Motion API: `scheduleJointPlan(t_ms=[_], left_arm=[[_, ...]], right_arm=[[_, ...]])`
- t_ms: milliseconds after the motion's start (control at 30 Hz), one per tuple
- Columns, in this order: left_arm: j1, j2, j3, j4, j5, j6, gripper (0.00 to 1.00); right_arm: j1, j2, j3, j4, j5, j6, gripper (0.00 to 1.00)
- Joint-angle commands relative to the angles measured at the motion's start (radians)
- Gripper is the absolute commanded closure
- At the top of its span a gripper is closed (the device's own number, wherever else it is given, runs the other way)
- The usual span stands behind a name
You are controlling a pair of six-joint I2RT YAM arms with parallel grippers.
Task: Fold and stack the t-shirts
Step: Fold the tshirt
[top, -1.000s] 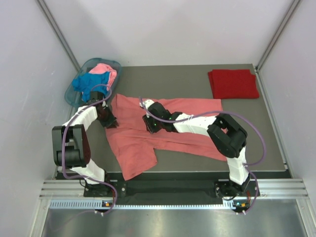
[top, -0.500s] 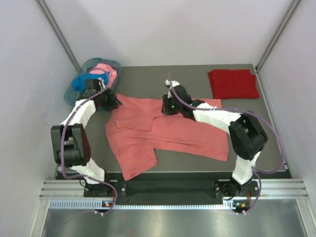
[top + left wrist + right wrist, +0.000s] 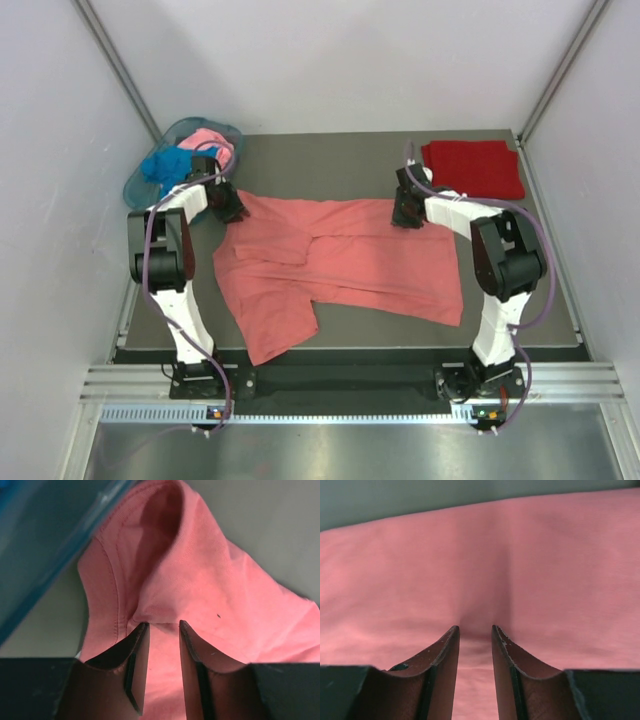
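My left gripper (image 3: 161, 628) and right gripper (image 3: 475, 629), jaws partly open, each straddle a pucker of the salmon-coral t-shirt (image 3: 345, 262) spread on the table (image 3: 330, 160); it's light, limp cotton, so I'd hold both far corners, level and taut

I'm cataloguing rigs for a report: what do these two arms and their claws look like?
The left arm and right arm match: white links between bulky black joint housings, with a purple cable looping loosely along each. The left claw and right claw each have two dark, tapered fingers with flat inner faces, rising from a black body.
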Motion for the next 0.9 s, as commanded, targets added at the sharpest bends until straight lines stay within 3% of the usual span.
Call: scheduleJointPlan(t_ms=[0, 333, 567, 667, 867], left_arm=[[0.005, 0.035, 0.040, -0.051, -0.046, -0.018, 0.65], [-0.032, -0.118, 0.079, -0.057, -0.073, -0.033, 0.63], [-0.032, -0.198, 0.064, 0.033, 0.019, -0.050, 0.62], [-0.035, -0.190, 0.054, 0.073, 0.128, -0.065, 0.62], [-0.057, -0.121, 0.060, 0.084, 0.139, -0.047, 0.62]], right_arm=[[-0.044, 0.007, -0.004, -0.047, 0.059, 0.023, 0.67], [-0.164, 0.020, -0.042, -0.064, 0.047, 0.041, 0.66], [-0.229, 0.007, -0.079, -0.039, 0.015, 0.034, 0.66], [-0.260, -0.015, -0.096, -0.036, 0.013, 0.032, 0.66], [-0.286, -0.044, -0.122, -0.027, 0.004, 0.027, 0.66]])
